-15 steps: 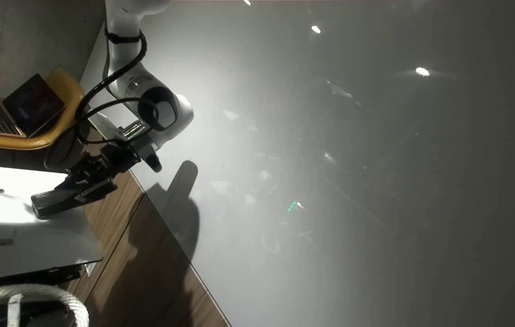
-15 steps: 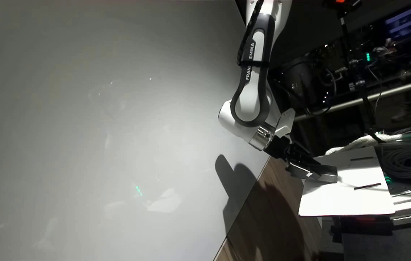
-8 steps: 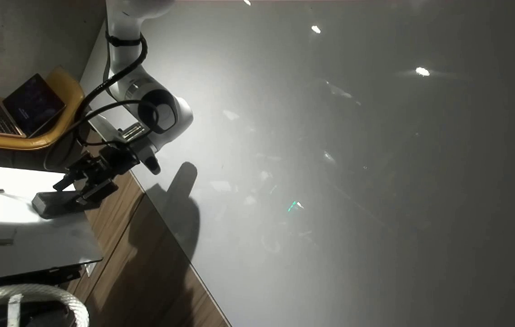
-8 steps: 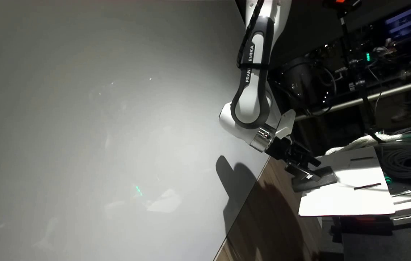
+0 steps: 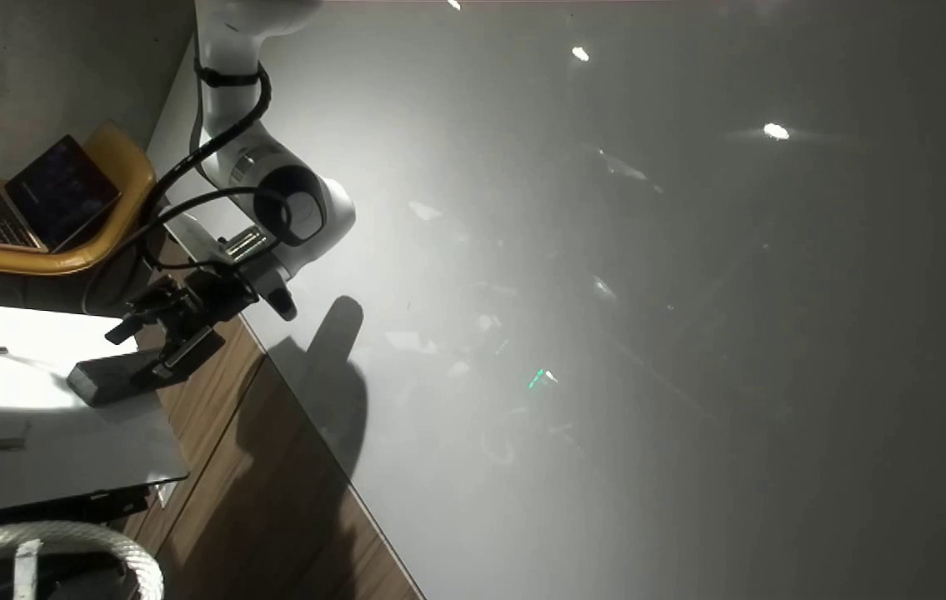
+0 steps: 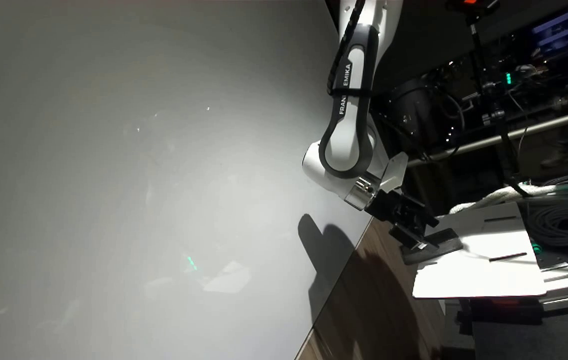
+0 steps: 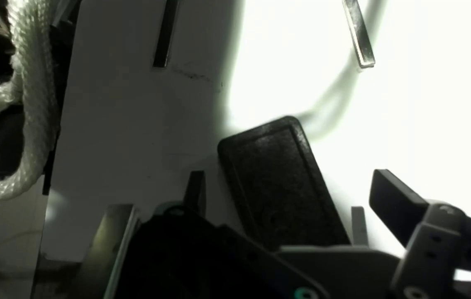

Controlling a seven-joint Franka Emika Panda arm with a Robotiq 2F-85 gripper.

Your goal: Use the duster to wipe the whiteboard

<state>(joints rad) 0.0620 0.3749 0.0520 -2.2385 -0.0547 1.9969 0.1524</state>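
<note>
The duster (image 7: 268,182), a dark grey-black oblong block, lies aslant on the white tabletop (image 7: 115,137) in the wrist view. Its lower end is hidden behind the gripper body. My gripper (image 7: 289,172) is open around it, with a gap showing on each side between block and fingers. In both exterior views the gripper (image 5: 139,350) (image 6: 430,234) is at the tabletop's edge, and its near finger covers part of the duster (image 5: 110,379) (image 6: 449,242). The large glossy whiteboard (image 5: 606,333) (image 6: 138,200) carries faint marks and glints, apart from the gripper.
Two thin bars, a dark one (image 7: 165,37) and a shiny one (image 7: 359,37), lie on the tabletop past the duster. A thick white rope (image 7: 34,104) loops beside its edge. A laptop (image 5: 64,196) sits on a yellow chair (image 5: 127,167). Wood-grain panelling (image 5: 272,467) borders the whiteboard.
A second ago the jaws were shut on the duster; they have since spread apart and let it go. Duster and gripper have shifted slightly; the arm is otherwise nearly still.
</note>
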